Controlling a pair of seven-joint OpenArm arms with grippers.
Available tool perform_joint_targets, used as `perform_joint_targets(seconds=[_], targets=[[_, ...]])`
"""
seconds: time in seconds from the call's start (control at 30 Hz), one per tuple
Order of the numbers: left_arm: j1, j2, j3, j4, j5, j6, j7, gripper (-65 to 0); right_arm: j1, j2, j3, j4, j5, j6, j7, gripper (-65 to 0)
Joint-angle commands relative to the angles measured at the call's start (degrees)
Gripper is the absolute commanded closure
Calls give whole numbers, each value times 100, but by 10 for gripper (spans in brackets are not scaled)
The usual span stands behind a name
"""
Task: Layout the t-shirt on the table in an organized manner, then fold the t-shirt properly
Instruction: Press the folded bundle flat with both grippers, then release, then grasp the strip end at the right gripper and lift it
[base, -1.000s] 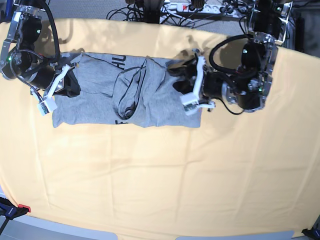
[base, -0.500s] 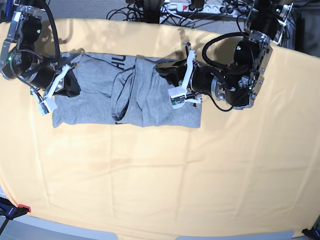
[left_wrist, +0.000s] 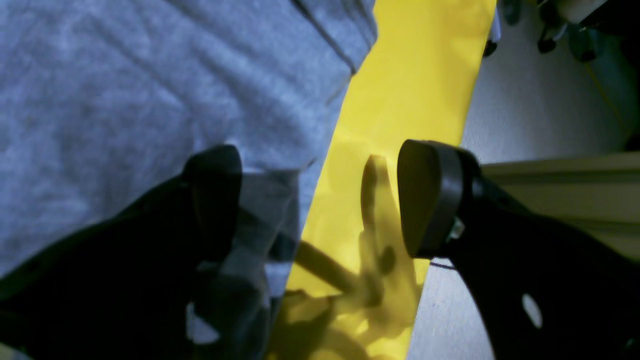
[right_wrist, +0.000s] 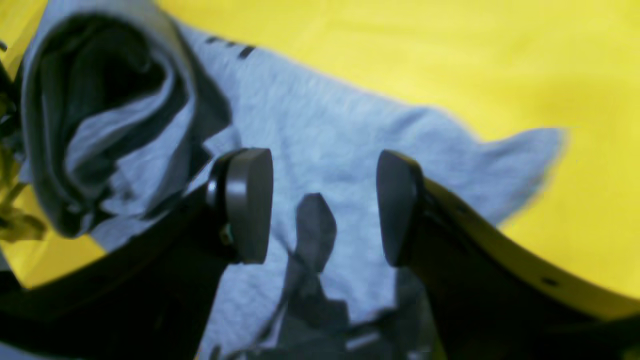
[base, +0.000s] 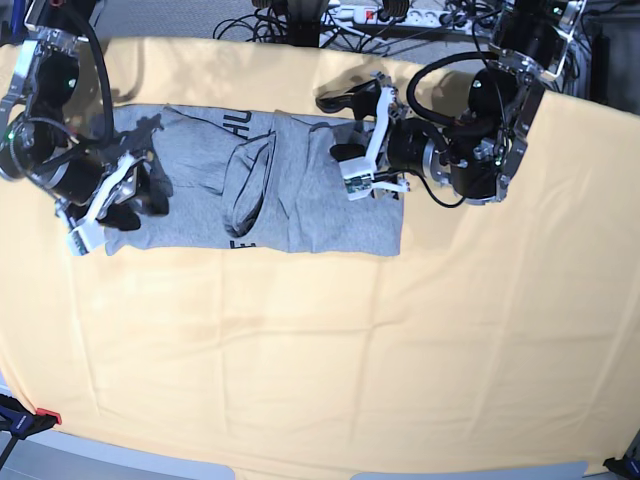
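The grey t-shirt (base: 300, 200) lies as a wide folded band across the far half of the table (base: 300, 350), with bunched folds and a strip of black lettering near its middle. My left gripper (base: 352, 142) hovers open over the shirt's right end. In the left wrist view, the left gripper (left_wrist: 320, 200) has one finger over the t-shirt (left_wrist: 150, 90) and the other past its edge over the table (left_wrist: 400, 75). My right gripper (base: 112, 200) stands open at the shirt's left end. The right wrist view shows the right gripper (right_wrist: 322, 205) empty above the t-shirt (right_wrist: 340, 135), beside a sleeve opening (right_wrist: 100, 125).
A power strip and tangled cables (base: 400, 15) lie beyond the table's far edge. Grey floor (left_wrist: 525, 100) shows past the cloth edge close to the left gripper. A red-tipped clamp (base: 45, 415) sits at the near left corner. Yellow cloth (right_wrist: 450, 50) stretches around the shirt.
Both grippers have opened and let go of the shirt. The left gripper has drawn back toward the far edge; the right gripper has shifted slightly nearer. The right-hand fold now lies flat.
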Motion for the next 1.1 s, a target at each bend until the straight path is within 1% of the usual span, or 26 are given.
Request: perform_joint_targets(seconds=[0.0, 0.07, 0.2, 0.27, 0.33, 0.4, 0.47, 0.53, 0.6, 0.67, 0.73, 0.83, 0.93, 1.07], targets=[[-164, -31, -133, 98, -33, -28, -68, -493, 122, 94, 166, 127, 83, 12, 61, -353], [-229, -31, -380, 98, -188, -28, -70, -492, 131, 94, 492, 127, 85, -2, 0, -354], [-240, -28, -1215, 98, -726, -28, -68, -492, -20, 94, 1329, 125, 79, -284, -151, -354], [-243, -28, -1661, 98, -802, -28, -72, -492, -203, 92, 1661, 120, 35, -398, -146, -379], [-243, -28, -2107, 98, -848, -28, -70, -493, -417, 92, 1834, 103, 17, -505, -103, -408], [-243, -28, -2549, 98, -846, -28, -70, -492, -595, 92, 1888, 7, 15, -632, -61, -409], [-243, -31, -2981, 98, -846, -28, -68, -492, -678, 83, 1888, -168, 17, -656, -63, -409], [-243, -72, -3353, 98, -874, 168, -70, -492, -673, 76, 1886, -426, 26, -693, -63, -409], [-205, -184, -3668, 98, -927, 269, -66, -492, -658, 76, 1886, -693, 221, -682, -68, -409], [-186, -286, -3941, 98, -927, 345, -66, -492, -658, 74, 1886, -938, 562, -557, -81, -409], [-157, -407, -4129, 98, -977, 361, -70, -492, -627, 76, 1886, -1167, 855, -435, -247, -409], [-109, -584, -4197, 96, -988, 358, -66, -492, -629, 59, 1851, -1405, 1259, -245, -551, -409], [-33, -682, -4197, 98, -992, 354, -68, -492, -636, -42, 1716, -1447, 1491, -103, -820, -409], [66, -678, -4201, 98, -977, 354, -66, -492, -643, -234, 1281, -1447, 1703, 7, -863, -409]])
